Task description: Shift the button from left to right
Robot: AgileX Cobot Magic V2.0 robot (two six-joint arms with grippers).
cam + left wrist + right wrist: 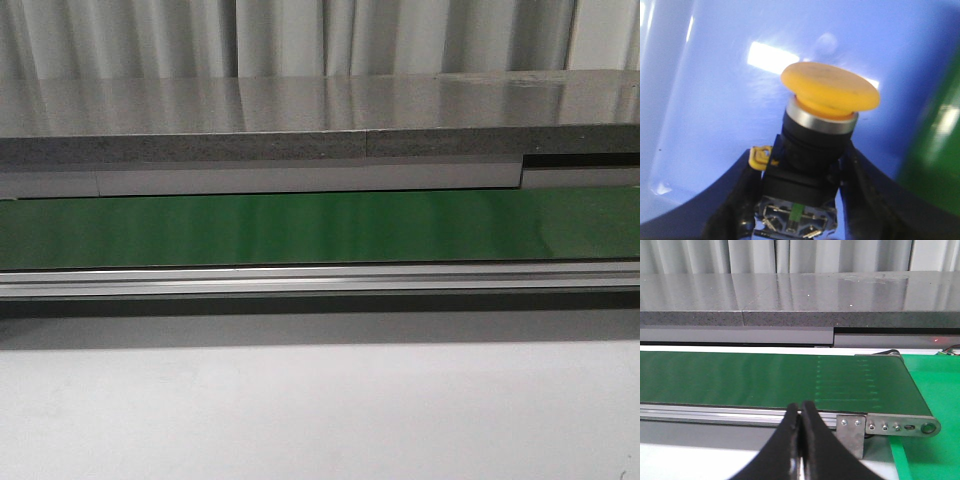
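Note:
The button [822,115] fills the left wrist view: an orange-yellow mushroom cap, a silver ring and a black boxy body with a small green mark. My left gripper [800,190] is shut on its black body, one dark finger on each side, over a glossy blue surface [700,90]. In the right wrist view my right gripper [801,412] is shut with nothing between its fingers, in front of the green conveyor belt [765,377]. Neither gripper nor the button shows in the front view.
The green conveyor belt [320,225] runs across the front view behind an aluminium rail [320,280], with a grey stone shelf [300,125] behind it. The belt's end bracket [890,426] and a green mat [935,390] lie to the right.

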